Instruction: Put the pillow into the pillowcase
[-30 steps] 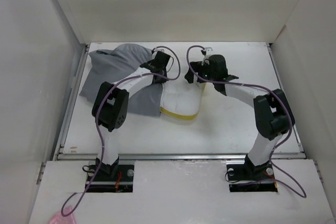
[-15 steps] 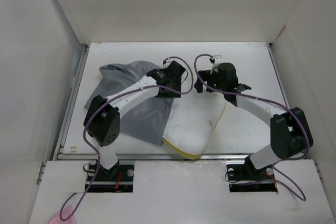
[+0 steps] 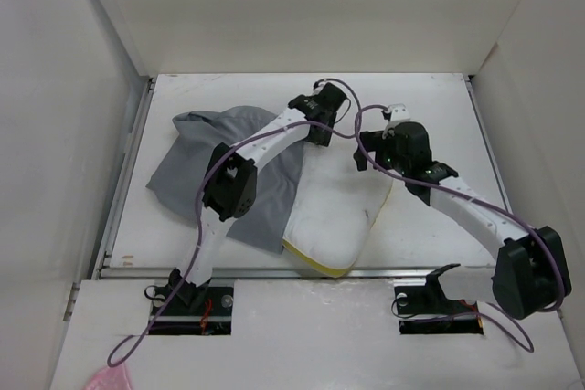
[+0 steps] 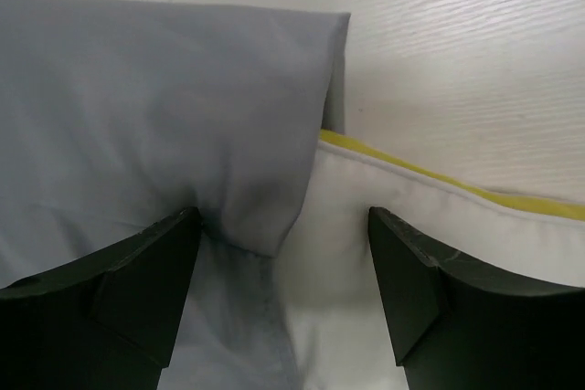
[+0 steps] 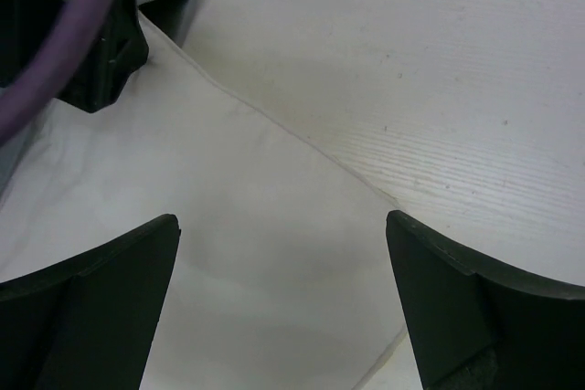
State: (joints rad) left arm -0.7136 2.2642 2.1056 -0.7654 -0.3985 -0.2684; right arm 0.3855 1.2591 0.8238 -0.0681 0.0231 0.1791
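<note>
The white pillow (image 3: 334, 212) lies on the table with its yellow band (image 3: 313, 260) at the near edge. Its left part is inside the grey pillowcase (image 3: 196, 166), which spreads to the left. My left gripper (image 3: 322, 130) hovers open over the far end, where the pillowcase corner (image 4: 137, 116) meets the pillow (image 4: 384, 216); nothing is between its fingers (image 4: 146, 289). My right gripper (image 3: 367, 151) is open above the pillow's far right part (image 5: 228, 189) and holds nothing. The left gripper (image 5: 82, 34) shows at the top left of the right wrist view.
White walls (image 3: 73, 134) close in the table (image 3: 430, 107) on the left, right and far sides. A metal rail (image 3: 311, 271) runs along the near edge, right by the pillow's yellow band. Purple cables (image 3: 274, 134) loop along both arms.
My left gripper has opened and let go of the pillowcase, then moved away to the right. Pillow and pillowcase slid toward the near edge. The right gripper drifted right, still open.
</note>
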